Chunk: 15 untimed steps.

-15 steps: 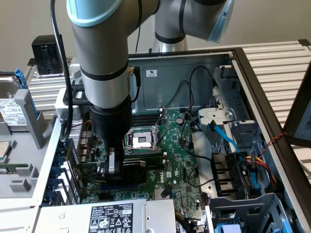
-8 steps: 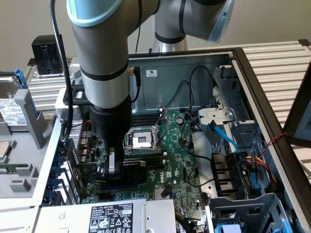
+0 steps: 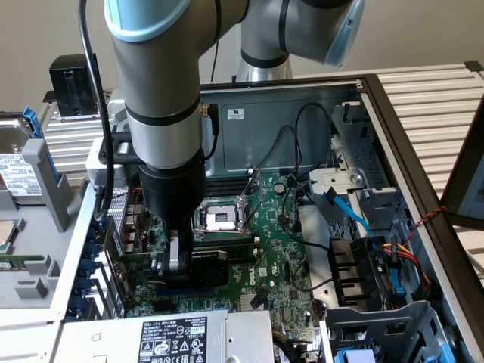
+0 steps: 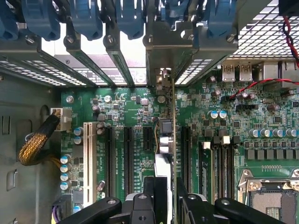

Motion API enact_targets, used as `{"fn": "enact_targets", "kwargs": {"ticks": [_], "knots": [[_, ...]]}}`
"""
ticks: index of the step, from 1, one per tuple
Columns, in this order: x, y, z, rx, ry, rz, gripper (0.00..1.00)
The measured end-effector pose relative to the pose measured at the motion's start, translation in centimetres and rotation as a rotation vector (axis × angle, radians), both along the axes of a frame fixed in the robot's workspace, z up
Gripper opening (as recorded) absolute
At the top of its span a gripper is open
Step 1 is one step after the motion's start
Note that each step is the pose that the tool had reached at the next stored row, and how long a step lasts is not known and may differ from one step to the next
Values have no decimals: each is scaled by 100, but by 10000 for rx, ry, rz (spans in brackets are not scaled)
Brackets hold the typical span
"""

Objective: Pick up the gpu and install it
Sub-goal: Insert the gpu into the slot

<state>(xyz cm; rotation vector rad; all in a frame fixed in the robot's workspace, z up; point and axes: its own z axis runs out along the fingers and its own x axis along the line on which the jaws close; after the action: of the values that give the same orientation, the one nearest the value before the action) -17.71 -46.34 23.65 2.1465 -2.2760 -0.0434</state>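
The exterior view looks down at an angle into the open case (image 3: 393,121) from fairly near. The wrist view looks straight down, close above the motherboard (image 4: 233,116). Both share the motherboard (image 3: 280,249), with the CPU socket (image 4: 275,200) at five o'clock in the wrist view.

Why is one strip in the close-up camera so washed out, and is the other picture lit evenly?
Wrist view: light through the case's rear slot openings blows out white, while the motherboard stays clear. Exterior view: even light, though the arm shades the gpu.

GPU (image 4: 171,140), green board w/ black shroud, stands edge-on, upright over mobo slots, center of wrist frame, bracket at rear slots.
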Motion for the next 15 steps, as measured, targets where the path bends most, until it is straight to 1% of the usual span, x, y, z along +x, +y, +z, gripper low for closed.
{"fn": "enact_targets", "kwargs": {"ticks": [9, 15], "knots": [[0, 5, -14, -3, 0, 0, 28], [-13, 5, 2, 1, 23, 2, 28]]}}
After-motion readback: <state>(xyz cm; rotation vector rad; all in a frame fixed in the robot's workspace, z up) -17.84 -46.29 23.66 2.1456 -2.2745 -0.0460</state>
